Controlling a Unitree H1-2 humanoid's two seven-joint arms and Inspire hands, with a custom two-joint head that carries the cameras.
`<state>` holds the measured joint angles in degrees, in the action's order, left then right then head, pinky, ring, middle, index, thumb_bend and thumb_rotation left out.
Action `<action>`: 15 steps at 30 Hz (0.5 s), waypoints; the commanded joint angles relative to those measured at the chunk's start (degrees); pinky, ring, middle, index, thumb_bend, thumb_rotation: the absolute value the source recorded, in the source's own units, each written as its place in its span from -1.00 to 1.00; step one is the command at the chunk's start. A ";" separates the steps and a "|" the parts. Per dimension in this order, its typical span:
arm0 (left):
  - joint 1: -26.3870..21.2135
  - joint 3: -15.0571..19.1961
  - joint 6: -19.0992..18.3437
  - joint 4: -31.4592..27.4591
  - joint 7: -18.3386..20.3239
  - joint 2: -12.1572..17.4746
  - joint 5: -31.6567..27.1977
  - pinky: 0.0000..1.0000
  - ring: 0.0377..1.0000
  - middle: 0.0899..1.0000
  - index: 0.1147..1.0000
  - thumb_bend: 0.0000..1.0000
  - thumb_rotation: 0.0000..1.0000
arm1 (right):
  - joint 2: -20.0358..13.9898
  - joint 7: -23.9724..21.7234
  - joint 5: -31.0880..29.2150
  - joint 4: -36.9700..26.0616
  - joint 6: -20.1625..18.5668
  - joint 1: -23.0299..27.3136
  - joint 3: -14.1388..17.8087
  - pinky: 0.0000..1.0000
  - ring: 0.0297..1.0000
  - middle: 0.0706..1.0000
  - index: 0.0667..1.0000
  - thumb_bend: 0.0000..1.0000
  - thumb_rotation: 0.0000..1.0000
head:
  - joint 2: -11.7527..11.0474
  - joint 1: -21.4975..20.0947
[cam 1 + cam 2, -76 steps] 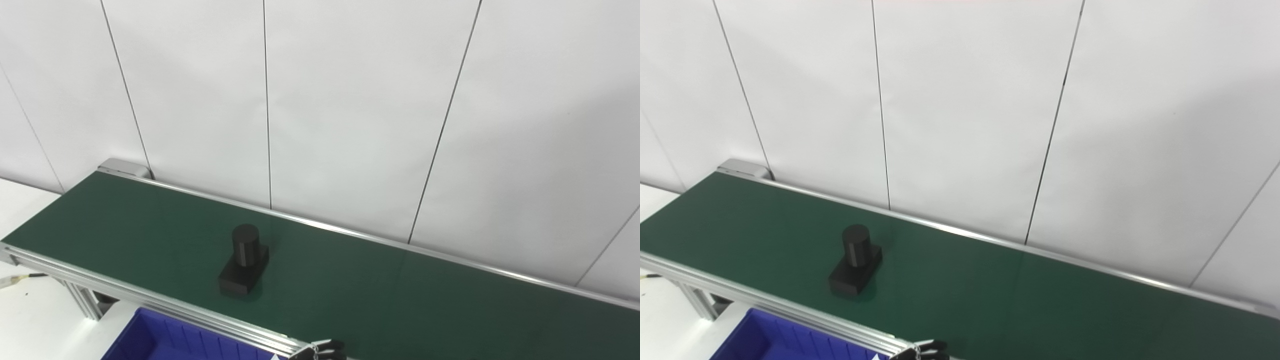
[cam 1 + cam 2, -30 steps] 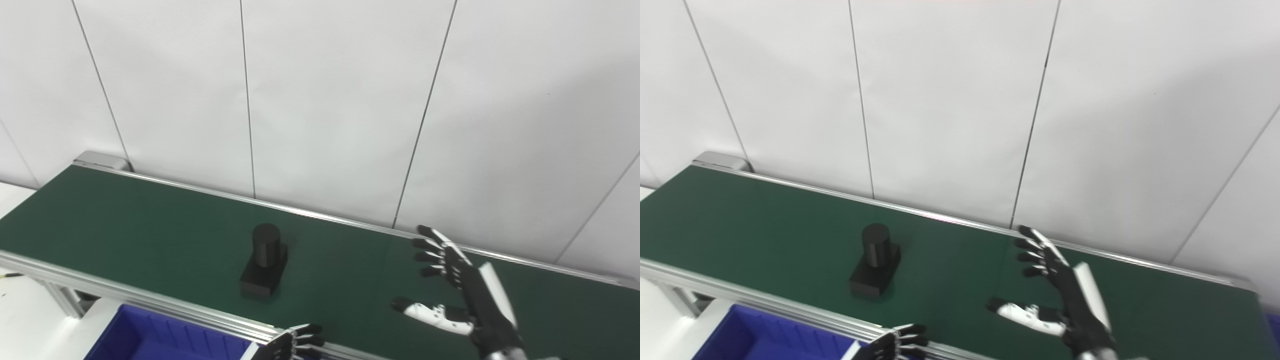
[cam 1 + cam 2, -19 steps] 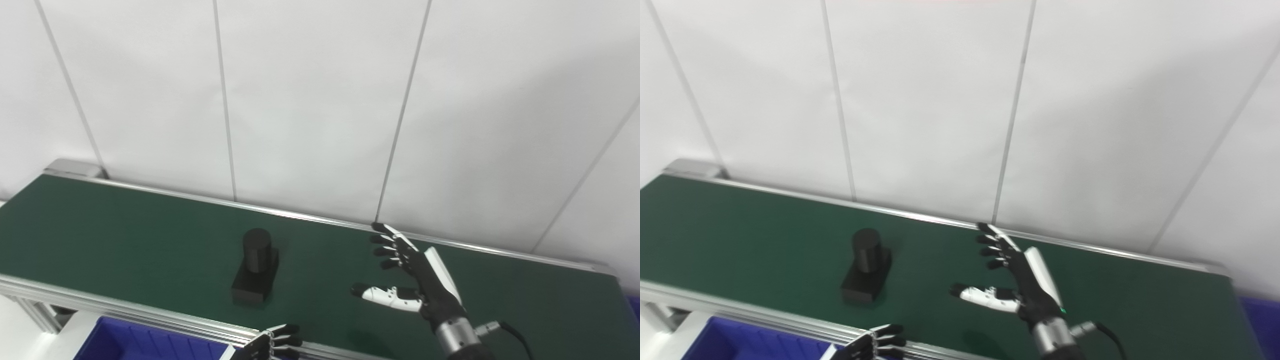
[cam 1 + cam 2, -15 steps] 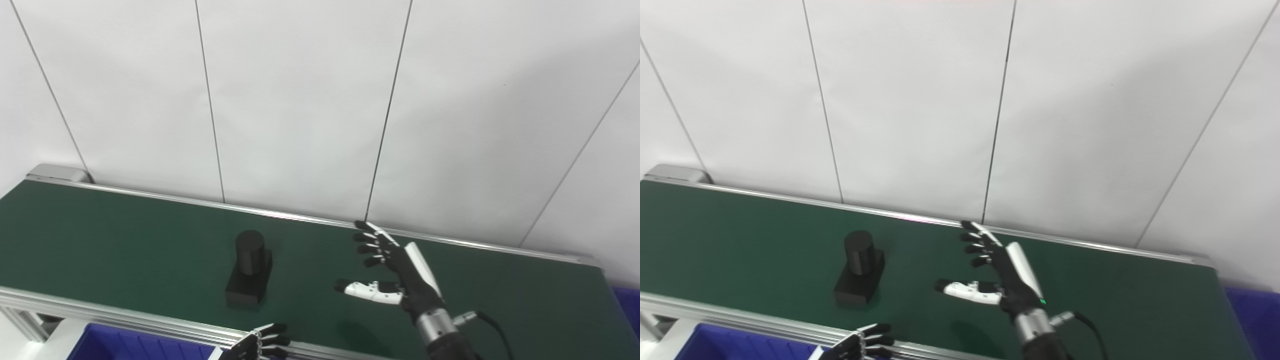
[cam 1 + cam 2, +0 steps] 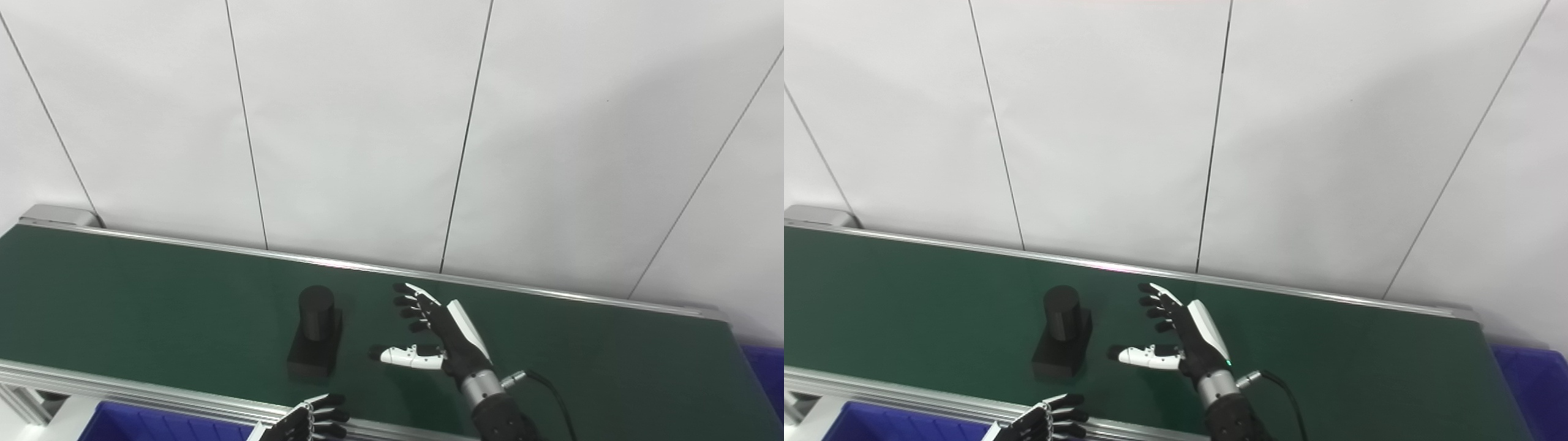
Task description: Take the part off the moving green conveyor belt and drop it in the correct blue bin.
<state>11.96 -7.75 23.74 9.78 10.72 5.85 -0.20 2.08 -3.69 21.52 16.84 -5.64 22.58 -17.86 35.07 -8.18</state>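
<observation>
**Reach step: right hand closing on the part, no contact yet**

Left eye view: our right hand [image 5: 438,334] hangs over the belt [image 5: 153,294], fingers spread wide, thumb out toward the part [image 5: 315,334], holding nothing. Part is a black cylinder on a black block, upright on the belt near its front rail, just left of the hand and apart from it. We judge this as pre-grasp. Next we need to carry the hand left against the belt's motion, bracket the cylinder and close. Left hand [image 5: 309,419] sits at the bottom edge by the rail, mostly cut off; fingers look curled, but we cannot tell its state.

Right eye view: same layout. Gap between thumb and part is clear. Left bin [image 5: 863,425] shows only a corner, right bin [image 5: 1528,383] only a sliver. Contents hidden, so we cannot tell which bin is correct.
</observation>
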 commanded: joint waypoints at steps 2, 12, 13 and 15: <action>-0.58 0.09 2.26 -1.34 0.01 -0.04 -0.26 0.12 0.31 0.43 0.55 0.57 0.07 | 1.27 1.02 0.15 0.65 4.36 3.36 -0.80 0.46 0.60 0.65 0.76 0.34 -0.38 | -0.03 0.69; -0.20 -0.48 1.55 -2.11 -0.24 -0.82 -0.01 0.14 0.34 0.44 0.56 0.58 0.04 | 1.13 1.80 0.94 4.92 5.00 5.90 -1.86 0.46 0.59 0.64 0.74 0.36 -0.35 | 0.06 2.42; -0.20 -0.52 1.54 -2.11 -0.29 -0.87 0.13 0.14 0.34 0.45 0.56 0.58 0.05 | 1.09 1.80 0.95 5.08 5.03 6.05 -1.90 0.46 0.59 0.64 0.74 0.36 -0.36 | 0.06 2.42; -0.18 -0.65 1.66 -2.07 -0.43 -1.03 0.55 0.14 0.34 0.45 0.56 0.59 0.07 | 1.21 1.88 0.73 6.10 5.28 6.69 -1.83 0.46 0.60 0.64 0.73 0.37 -0.40 | 0.07 2.75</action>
<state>12.13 -8.35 23.71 9.48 10.52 5.06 -0.06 2.54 -2.64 21.98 23.51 -3.42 26.53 -19.68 35.24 -5.63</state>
